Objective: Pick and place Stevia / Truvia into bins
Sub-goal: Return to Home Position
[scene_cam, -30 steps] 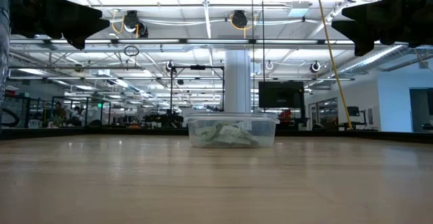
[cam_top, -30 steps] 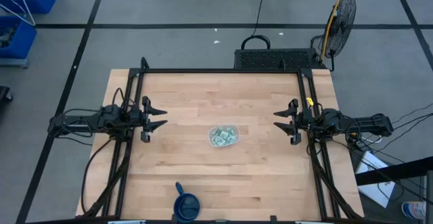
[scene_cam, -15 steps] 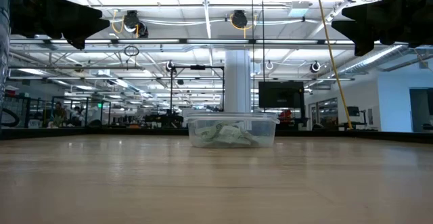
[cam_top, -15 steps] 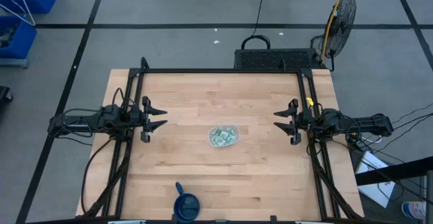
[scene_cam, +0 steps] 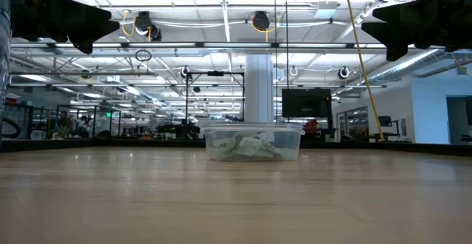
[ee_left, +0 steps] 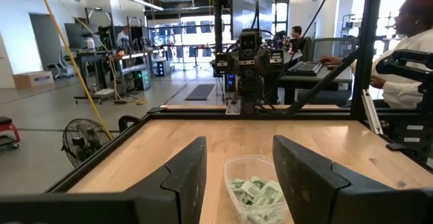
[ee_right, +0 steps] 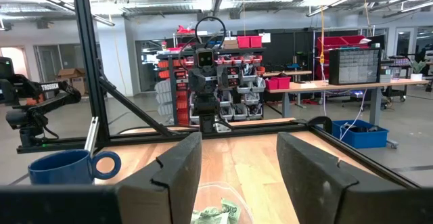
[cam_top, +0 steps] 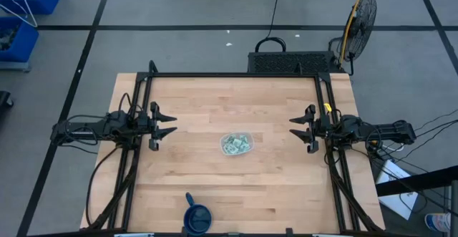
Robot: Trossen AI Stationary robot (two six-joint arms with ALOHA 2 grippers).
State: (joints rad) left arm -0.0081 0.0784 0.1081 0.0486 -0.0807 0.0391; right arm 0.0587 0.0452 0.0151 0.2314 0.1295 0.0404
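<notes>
**Clear tub of sachets at table centre, arms at the sides**

- Pale wooden table [cam_top: 215, 187].
- Left gripper [cam_top: 174, 123]: at the left edge, fingers apart, holding nothing.
- Right gripper [cam_top: 292, 127]: at the right edge, fingers apart, holding nothing.
- Clear rounded-rectangular plastic tub [cam_top: 237, 144]: mid-table, well apart from both grippers. Its long axis runs roughly from arm to arm, slightly slanted.
- Dark blue round cup [cam_top: 197, 218]: at the near edge.
- Pale green and white paper sachets [cam_top: 234, 146]: heaped inside the tub. Individual directions and count cannot be made out.
</notes>
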